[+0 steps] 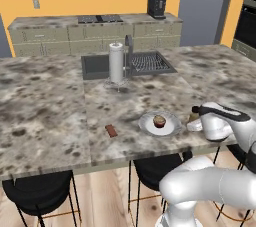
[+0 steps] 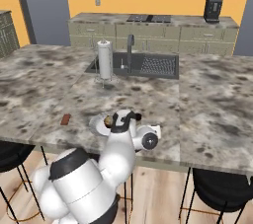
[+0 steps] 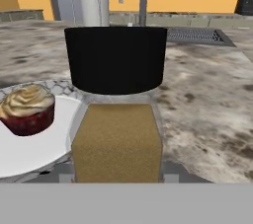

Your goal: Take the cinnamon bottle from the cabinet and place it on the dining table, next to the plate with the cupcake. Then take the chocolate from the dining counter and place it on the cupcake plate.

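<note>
End effector (image 3: 117, 178) clamped on cinnamon bottle (image 3: 117, 119), held upright, low over marbled worktop (image 1: 50, 106). Immediately left of end effector: white plate (image 3: 34, 149) carrying cupcake (image 3: 27, 108). Farther left, well apart on worktop: chocolate (image 1: 111, 130). Beyond end effector: paper towel roll (image 1: 116, 62) beside sink (image 1: 95, 66).
</note>
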Robot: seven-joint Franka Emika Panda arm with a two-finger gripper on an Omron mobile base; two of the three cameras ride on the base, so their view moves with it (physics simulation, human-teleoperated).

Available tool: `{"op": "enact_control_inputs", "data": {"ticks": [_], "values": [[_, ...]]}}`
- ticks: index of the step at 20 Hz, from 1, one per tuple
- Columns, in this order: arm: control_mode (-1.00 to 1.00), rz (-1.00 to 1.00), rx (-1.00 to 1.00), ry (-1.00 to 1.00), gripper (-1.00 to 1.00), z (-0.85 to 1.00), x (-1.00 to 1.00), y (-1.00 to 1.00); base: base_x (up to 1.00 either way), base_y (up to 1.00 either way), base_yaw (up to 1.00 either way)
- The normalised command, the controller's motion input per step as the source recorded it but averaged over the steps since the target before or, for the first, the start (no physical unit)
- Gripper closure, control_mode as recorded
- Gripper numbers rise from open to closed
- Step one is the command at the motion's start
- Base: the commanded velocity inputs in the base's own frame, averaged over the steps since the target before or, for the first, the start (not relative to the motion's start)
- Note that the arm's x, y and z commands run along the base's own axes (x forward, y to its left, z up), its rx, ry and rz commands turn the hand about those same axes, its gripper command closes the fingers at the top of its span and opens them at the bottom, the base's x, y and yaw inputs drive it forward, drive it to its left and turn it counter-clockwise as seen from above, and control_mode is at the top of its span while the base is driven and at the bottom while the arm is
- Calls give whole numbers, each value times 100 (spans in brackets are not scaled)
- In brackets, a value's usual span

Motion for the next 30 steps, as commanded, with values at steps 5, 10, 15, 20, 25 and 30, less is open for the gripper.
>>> {"op": "enact_control_inputs", "data": {"ticks": [5,10,15,20,25,30], "values": [[-100,0,0,0,-100,1,3,-6,0,0,0],[-100,0,0,0,-100,28,-4,0,0,0,0],[-100,0,0,0,-100,68,-22,0,0,0,0],[-100,0,0,0,-100,100,-35,0,0,0,0],[-100,0,0,0,-100,100,-34,17,0,0,0],[-100,1,0,8,-100,100,-13,82,0,0,0]]}}
